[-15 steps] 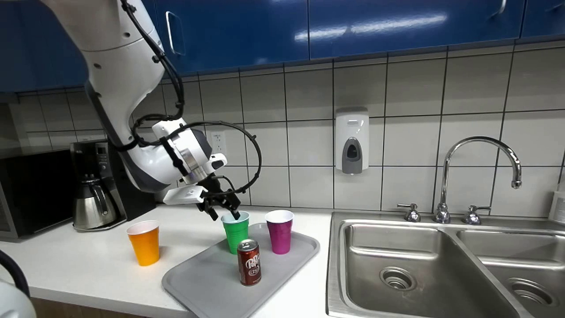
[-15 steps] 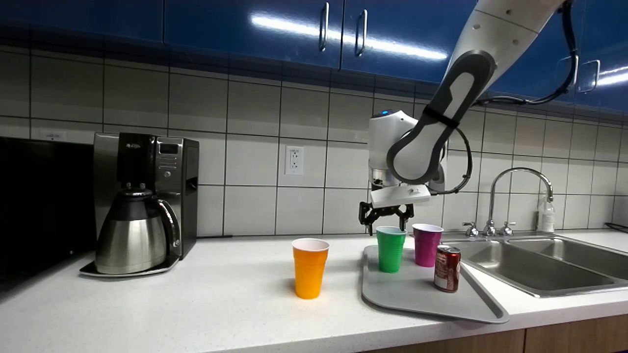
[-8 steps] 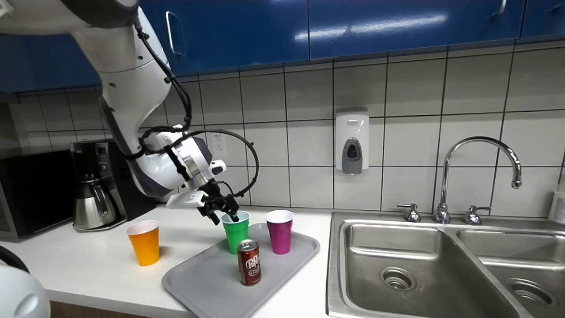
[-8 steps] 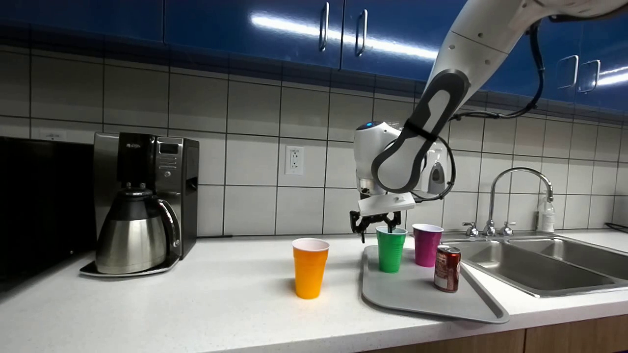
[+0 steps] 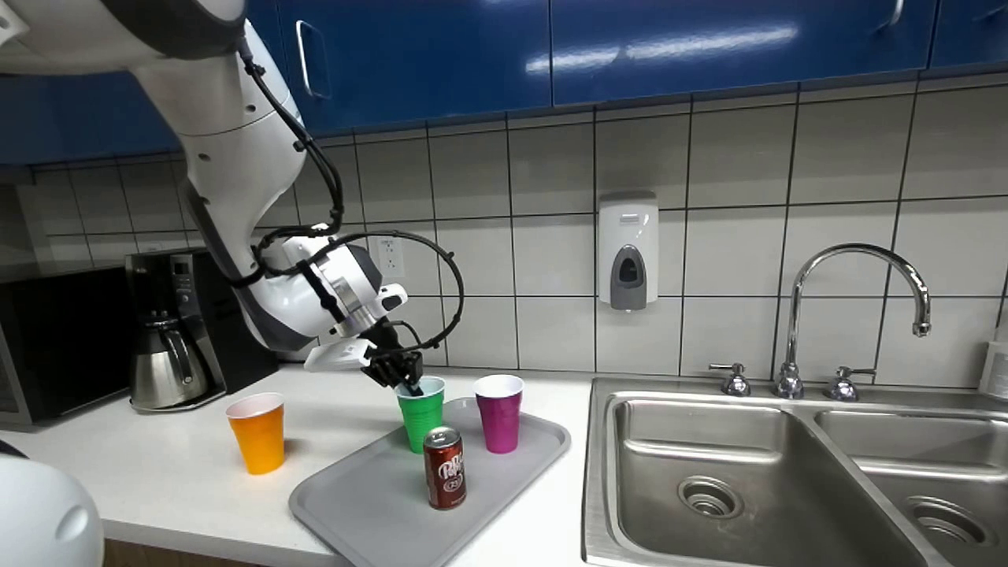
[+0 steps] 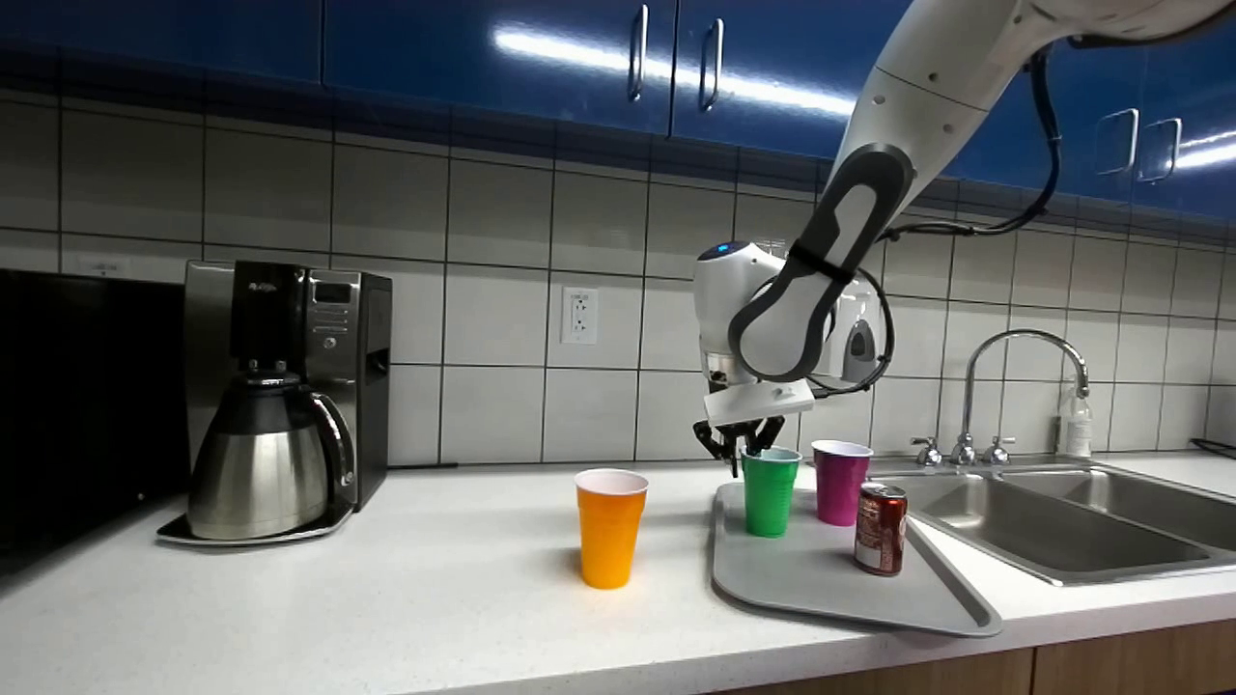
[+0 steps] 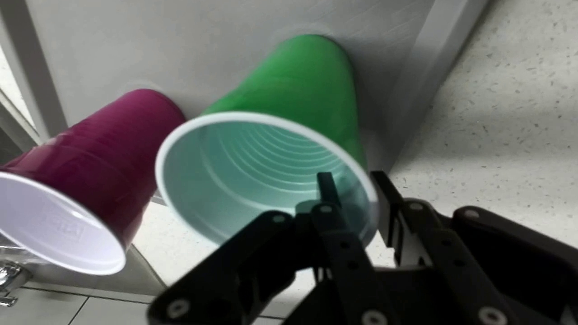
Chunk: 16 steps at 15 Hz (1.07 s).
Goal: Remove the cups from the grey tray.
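Since half a second ago the jaws of my end effector (image 7: 352, 176) have drawn nearer together, while the green cup (image 7: 271, 149) has stayed put, mid-frame in the wrist view. One finger is inside it, the other outside its wall; a gap shows on the inner side, so I see no grip yet, and whether the outer finger touches I cannot tell. That cup stands upright on the grey tray (image 5: 370, 496), as does the magenta cup (image 7: 104, 140) at the wrist view's left. The orange cup (image 5: 261, 441) is already off it, on the bench (image 5: 157, 472) at the lower left in an exterior view.

What worries me is the pinch. Closing off-centre could drag or tip the cup. The wall looks thin and my hold would be on one side only, so squeezing hard might crease it, and lifting might let it swing or slip. A swing towards the wrist view's left would likely bump the magenta cup. Moving sideways before the base clears could catch the tray's raised edge; a low path towards the bottom of the frame in an exterior view could knock over the drink can (image 5: 446, 470).
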Each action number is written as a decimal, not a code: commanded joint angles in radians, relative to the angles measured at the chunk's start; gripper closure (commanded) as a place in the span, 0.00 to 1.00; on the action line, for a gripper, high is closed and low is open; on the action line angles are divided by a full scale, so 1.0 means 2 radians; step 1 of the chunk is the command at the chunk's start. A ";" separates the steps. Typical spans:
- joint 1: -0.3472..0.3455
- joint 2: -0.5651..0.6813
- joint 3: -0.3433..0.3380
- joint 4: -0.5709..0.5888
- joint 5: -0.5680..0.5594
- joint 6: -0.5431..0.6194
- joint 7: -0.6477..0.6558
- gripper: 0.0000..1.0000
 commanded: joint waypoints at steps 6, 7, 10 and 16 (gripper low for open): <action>0.008 -0.050 -0.021 -0.027 -0.008 -0.012 0.015 0.99; 0.008 -0.059 -0.020 -0.033 -0.009 -0.012 0.015 0.99; 0.006 -0.084 -0.015 -0.048 -0.010 -0.014 0.016 0.99; 0.004 -0.122 0.003 -0.064 -0.013 -0.016 0.020 0.99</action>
